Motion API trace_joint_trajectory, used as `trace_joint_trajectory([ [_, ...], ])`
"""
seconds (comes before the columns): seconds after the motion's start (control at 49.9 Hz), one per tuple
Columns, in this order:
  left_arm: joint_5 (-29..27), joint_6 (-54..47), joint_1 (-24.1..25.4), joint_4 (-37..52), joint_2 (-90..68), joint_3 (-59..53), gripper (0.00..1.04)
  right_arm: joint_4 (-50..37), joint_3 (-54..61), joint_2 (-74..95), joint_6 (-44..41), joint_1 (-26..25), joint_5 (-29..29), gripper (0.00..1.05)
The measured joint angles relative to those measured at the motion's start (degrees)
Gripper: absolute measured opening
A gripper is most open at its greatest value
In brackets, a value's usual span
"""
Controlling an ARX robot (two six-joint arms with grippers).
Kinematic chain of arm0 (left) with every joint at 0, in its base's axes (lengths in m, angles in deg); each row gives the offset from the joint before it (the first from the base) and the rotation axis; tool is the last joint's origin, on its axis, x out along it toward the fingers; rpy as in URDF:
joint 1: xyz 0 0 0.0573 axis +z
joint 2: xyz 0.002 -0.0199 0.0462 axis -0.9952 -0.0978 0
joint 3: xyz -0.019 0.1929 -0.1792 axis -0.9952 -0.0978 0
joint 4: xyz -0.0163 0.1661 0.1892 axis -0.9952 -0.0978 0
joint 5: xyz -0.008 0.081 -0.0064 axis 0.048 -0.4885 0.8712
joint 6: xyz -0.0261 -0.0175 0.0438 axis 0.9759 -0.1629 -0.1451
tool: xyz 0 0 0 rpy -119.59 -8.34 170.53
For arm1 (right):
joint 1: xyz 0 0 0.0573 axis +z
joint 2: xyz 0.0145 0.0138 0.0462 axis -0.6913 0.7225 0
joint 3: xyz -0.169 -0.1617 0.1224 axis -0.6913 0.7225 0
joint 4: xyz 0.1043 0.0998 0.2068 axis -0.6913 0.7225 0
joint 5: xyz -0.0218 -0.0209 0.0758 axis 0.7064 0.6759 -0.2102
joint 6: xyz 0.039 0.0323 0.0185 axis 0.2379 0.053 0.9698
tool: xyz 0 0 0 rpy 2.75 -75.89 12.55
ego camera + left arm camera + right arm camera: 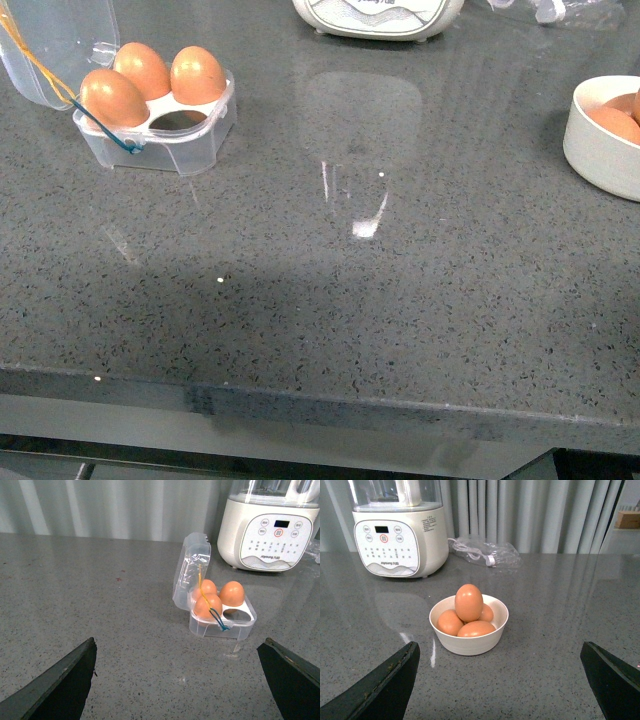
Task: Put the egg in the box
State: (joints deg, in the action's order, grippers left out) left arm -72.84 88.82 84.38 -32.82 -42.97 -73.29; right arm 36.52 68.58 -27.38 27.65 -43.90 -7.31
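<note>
Three brown eggs sit in the box (160, 150), a clear four-cell case at the far left of the grey speckled worktop (330, 300). I count one cell (180, 120) unfilled, the near-right one in the front view. The lid (48, 40) stands open on the box's left side, w/ a yellow band (35, 62) running down it and a blue band (120, 140) at the box's near corner.

The bowl (469, 642) is round and white, at the worktop's right edge, well apart from the box. The front view cuts part of it off. It holds four eggs. The egg (468, 601) I take as the task's own stands upright on top of the other three, touching them.

A white blender-type appliance (397, 540) w/ a button panel stands at the far edge, btwn box and bowl. A clear plastic bag (482, 552) w/ a cable lies just beside it, in front of a grey curtain (545, 510).

L tool (177, 642): both dark fingers (65, 680) are spread wide, gripping nothing, pointing toward the box. R tool (500, 644): fingers likewise spread wide, gripping nothing, facing the bowl, which shows centred btwn them in the R wrist view.
</note>
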Motion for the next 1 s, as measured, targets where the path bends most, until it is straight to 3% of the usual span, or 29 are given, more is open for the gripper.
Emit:
trace_joint_trajectory([
  [0.942,0.0,0.0,0.0,0.0,0.0,0.0,0.98,0.0,0.0,0.0,0.0,0.0,0.0,0.97],
  [1.003,0.0,0.0,0.0,0.0,0.0,0.0,0.98,0.0,-0.2,1.2,-0.9,1.8,6.3,0.97],
])
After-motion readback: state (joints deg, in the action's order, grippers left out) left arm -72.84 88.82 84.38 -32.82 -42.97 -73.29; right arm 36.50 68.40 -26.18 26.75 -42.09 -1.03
